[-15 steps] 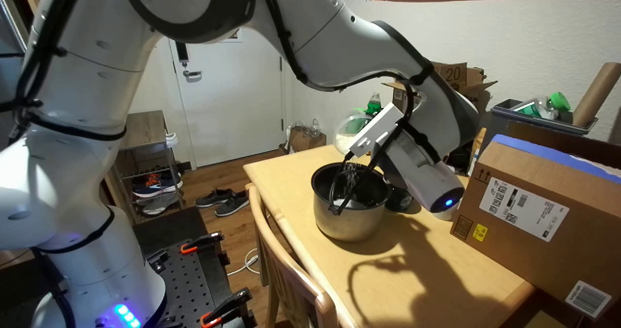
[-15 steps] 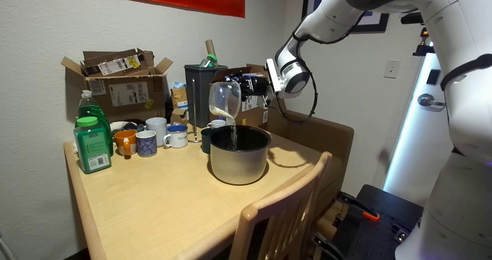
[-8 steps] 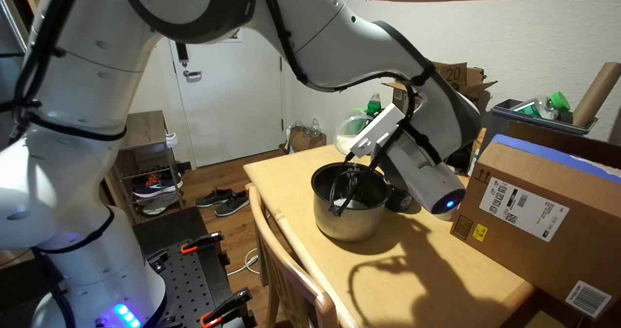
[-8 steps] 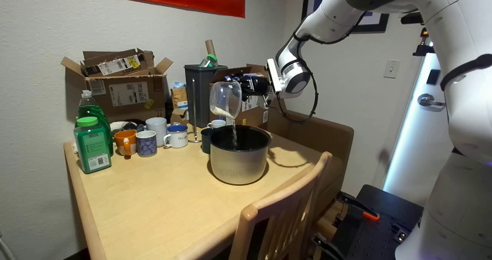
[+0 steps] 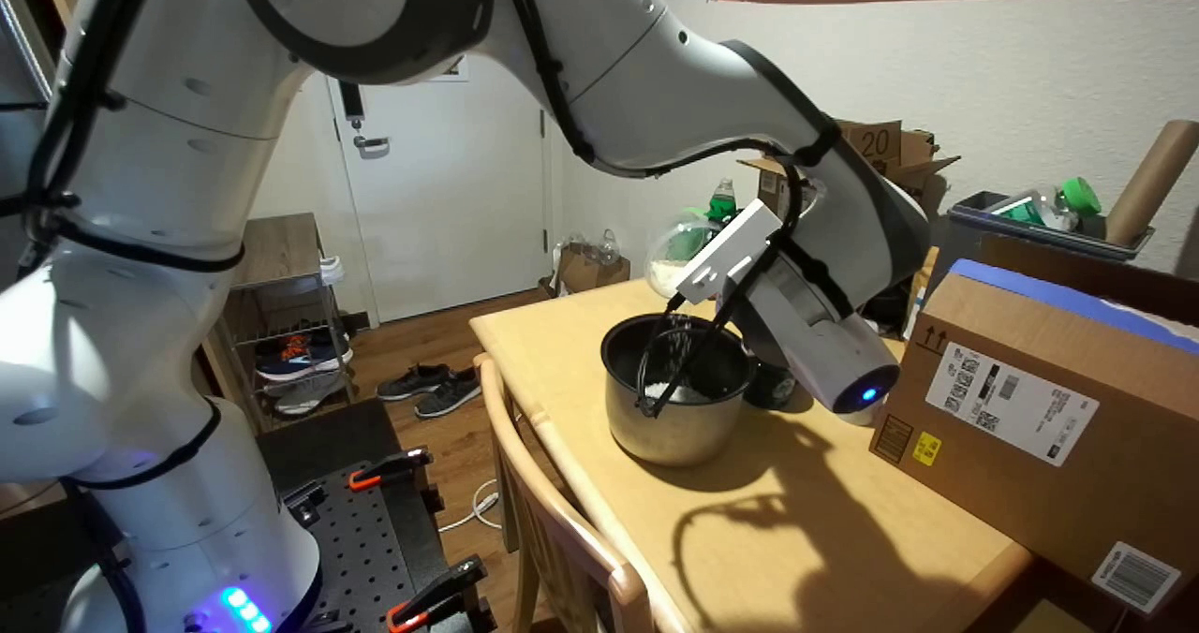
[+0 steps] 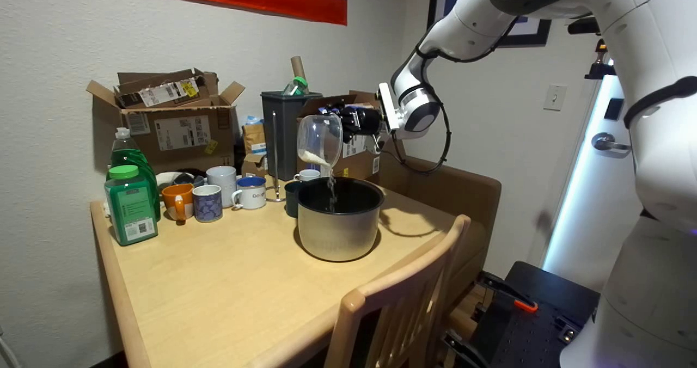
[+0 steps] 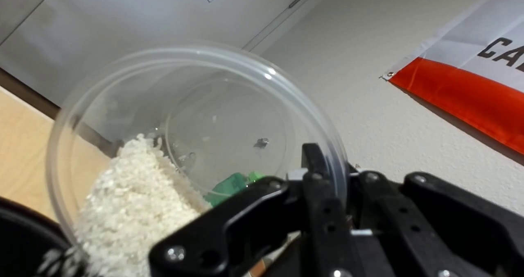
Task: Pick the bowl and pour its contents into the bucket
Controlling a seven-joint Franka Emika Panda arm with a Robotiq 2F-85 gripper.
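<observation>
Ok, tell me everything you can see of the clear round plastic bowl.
The clear round plastic-looking bowl has a thin rim and a smaller circular base. It is steeply tilted above the large round silver-grey metal bucket, not touching it. Loose white grains lie heaped along the bowl's lower wall and spill over the rim into the bucket. The black gripper pinches the rim, one finger inside, one outside.

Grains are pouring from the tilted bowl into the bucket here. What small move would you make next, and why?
Probably tip the bowl slightly further, without shifting it sideways: the wrist view shows a heap of white grains inside it, the stream falls within the bucket, and the hand grips the bowl by its edge.
</observation>
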